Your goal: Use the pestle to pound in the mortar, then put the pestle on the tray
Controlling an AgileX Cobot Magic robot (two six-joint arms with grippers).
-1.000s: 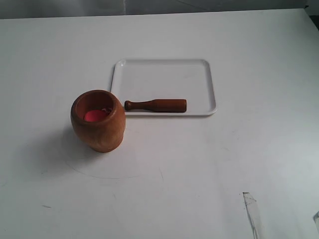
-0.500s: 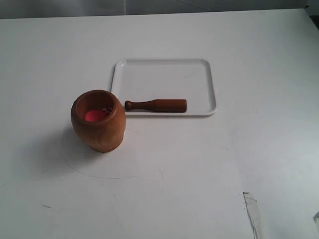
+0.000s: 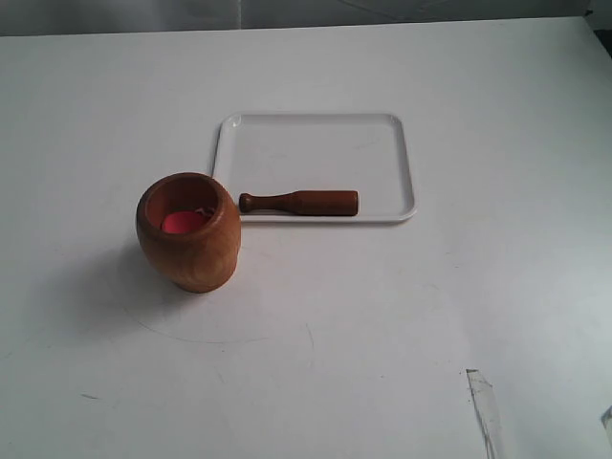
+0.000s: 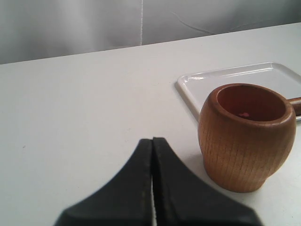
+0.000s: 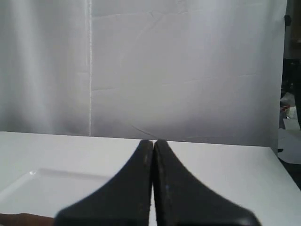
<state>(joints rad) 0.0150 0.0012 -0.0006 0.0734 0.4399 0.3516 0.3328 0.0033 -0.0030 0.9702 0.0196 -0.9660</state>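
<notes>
The light brown wooden mortar [image 3: 188, 232] stands upright on the table with something red-pink inside, just off the white tray's [image 3: 316, 143] front left corner. The dark reddish-brown pestle [image 3: 298, 202] lies flat along the tray's front edge, knob end toward the mortar. Neither arm shows in the exterior view. My left gripper [image 4: 152, 140] is shut and empty, off to one side of the mortar [image 4: 247, 135] and apart from it. My right gripper [image 5: 153, 142] is shut and empty above the table, with the tray [image 5: 51, 188] and a sliver of the pestle [image 5: 19, 219] low in its view.
A white table [image 3: 382, 325] carries everything, with a grey backdrop behind its far edge. A strip of clear tape [image 3: 486, 406] lies near the table's front right.
</notes>
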